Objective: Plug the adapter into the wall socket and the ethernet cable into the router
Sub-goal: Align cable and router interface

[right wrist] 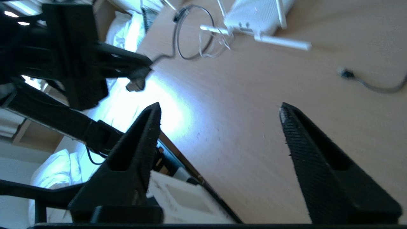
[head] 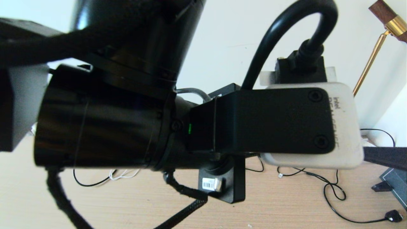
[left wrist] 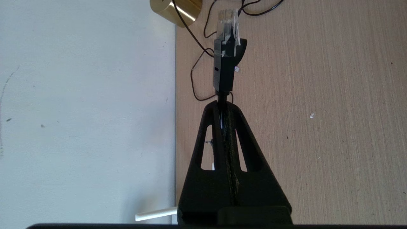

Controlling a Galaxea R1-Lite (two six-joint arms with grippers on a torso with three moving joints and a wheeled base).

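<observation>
Left gripper [left wrist: 222, 109]: clamped on the ethernet cable [left wrist: 225, 68], clear connector projecting beyond its tips, above the wooden table [left wrist: 318, 95]. Right gripper [right wrist: 219, 111]: fingers spread, empty, over the table. Router [right wrist: 257, 16]: lying flat on the table, well apart.

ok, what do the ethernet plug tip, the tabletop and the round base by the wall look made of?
Plug tip: clear hard plastic; you see through it. The black boot behind looks like matte moulded plastic.
Tabletop: pale wood or wood-look laminate; fine straight grain, matte. Can't tell which.
Round base: brass-toned metal, polished; bright streak reflection.
</observation>
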